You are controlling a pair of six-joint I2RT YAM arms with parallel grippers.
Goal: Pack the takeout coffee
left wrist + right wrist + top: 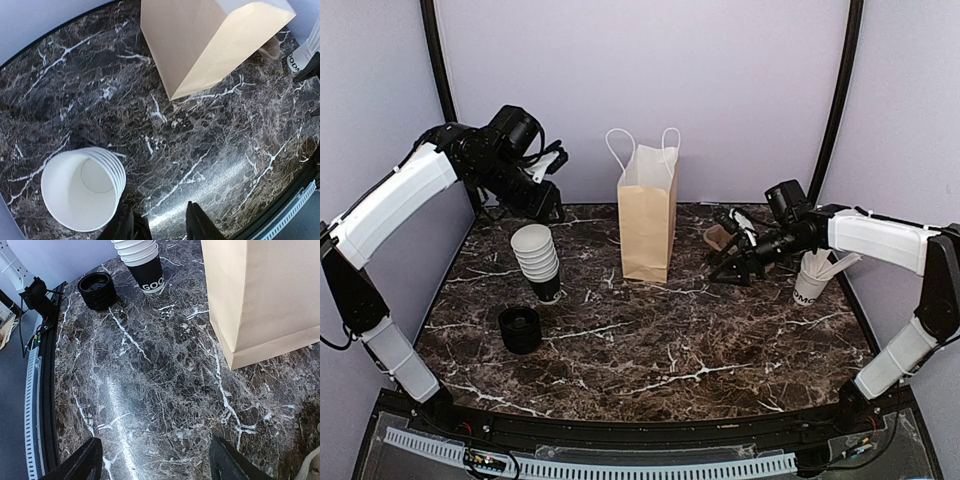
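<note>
No lidded black cup shows in any view; the takeout coffee is out of view. A stack of lidless black-and-white cups (538,260) stands left of the brown paper bag (647,215), which is upright at the back middle. A low stack of black lids (520,329) sits in front of the cups. My left gripper (550,205) hangs open and empty above and behind the cup stack (82,187). My right gripper (732,250) is open wide and empty, well above the table to the right of the bag (270,295).
A white cup of stirrers (813,278) stands at the right, by my right arm. A small cardboard piece (719,237) lies behind my right gripper. The cups (145,265) and lids (96,290) show far off in the right wrist view.
</note>
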